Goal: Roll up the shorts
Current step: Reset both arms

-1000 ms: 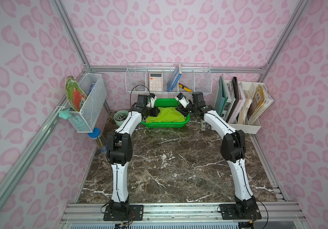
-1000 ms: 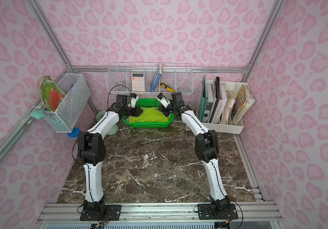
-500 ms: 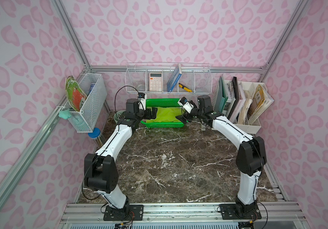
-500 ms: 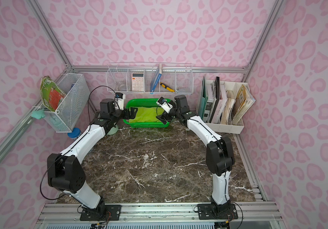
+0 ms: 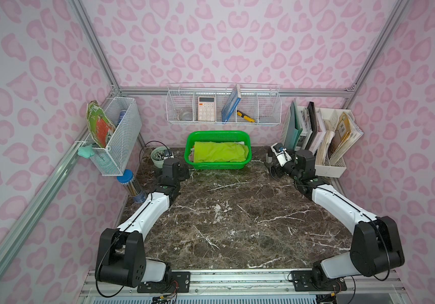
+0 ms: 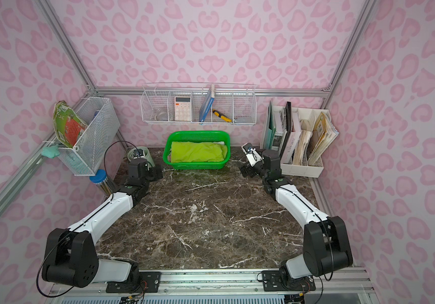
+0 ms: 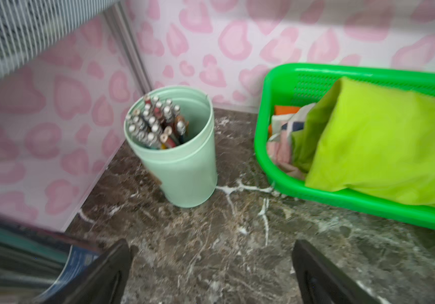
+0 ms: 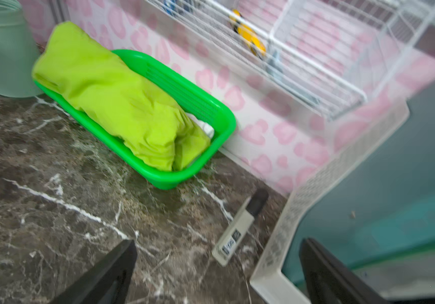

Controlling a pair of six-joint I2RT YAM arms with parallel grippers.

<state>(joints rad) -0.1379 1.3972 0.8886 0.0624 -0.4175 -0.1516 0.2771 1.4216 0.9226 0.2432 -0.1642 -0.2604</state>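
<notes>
Far left of the dark marble table: the left gripper is well above the tabletop. Its black fingers are spread wide w/ nothing btwn them, only bare marble. Just beyond it is a mint cup full of pencils, in the far-left corner.

Centre, against the far wall: a green basket holds the shorts. The lime green shorts lie on top as a loose, wrinkled roll running left to right and fill most of the basket. The pink shorts are underneath, and only a bunched bit w/ navy-and-white print shows at the basket's left end. From the left wrist view the basket and lime roll are to the right of the fingers and farther away, clear of both fingertips.

Right of the basket: the right gripper, also well above the marble, fingers wide apart and holding nothing. The lime roll is to its left and farther away, no contact. A small white stick-shaped device lies flat on the marble just ahead of this gripper. Beside it is a white file rack w/ folders at the far right.

Both top views show each gripper beside the basket, one per end, apart from it.
</notes>
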